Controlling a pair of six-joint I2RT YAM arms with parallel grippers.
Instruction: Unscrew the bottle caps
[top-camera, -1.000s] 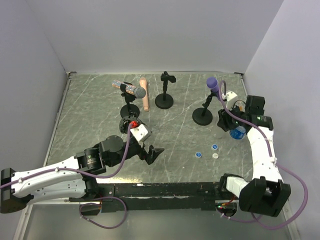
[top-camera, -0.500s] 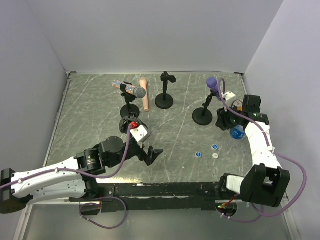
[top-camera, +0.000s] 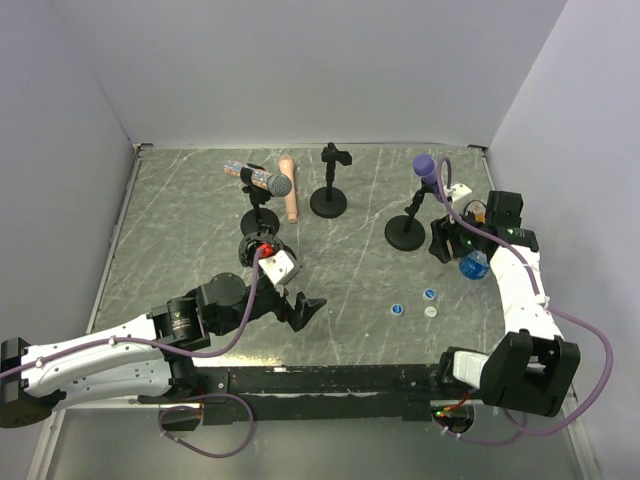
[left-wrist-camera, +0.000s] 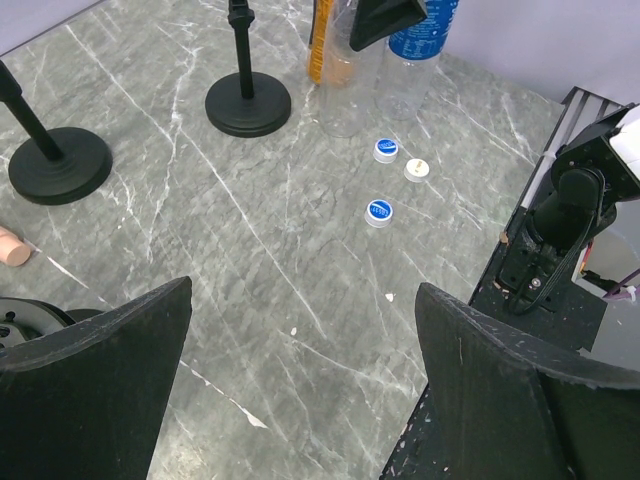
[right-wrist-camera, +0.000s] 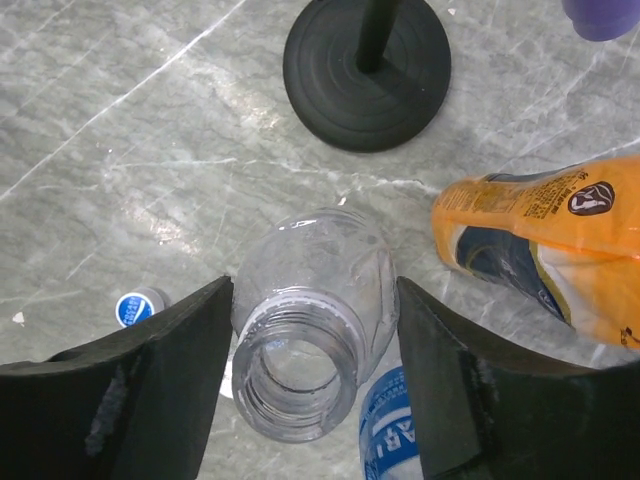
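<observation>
Three bottle caps lie loose on the table: two blue ones and a whitish one. The left wrist view shows them as well, blue, blue and whitish. My right gripper is open, its fingers close on either side of an upright clear bottle whose neck has no cap. An orange bottle and a blue-labelled bottle stand beside it. My left gripper hangs open over bare table, near the left of the caps.
A black microphone stand carrying a purple microphone stands just left of the bottles. Another stand is at the back centre, and a third holds a grey microphone. A peach stick lies by it. The right wall is close.
My right gripper's jaws have widened around the clear bottle and the wrist has shifted slightly left. The left arm has not moved.
</observation>
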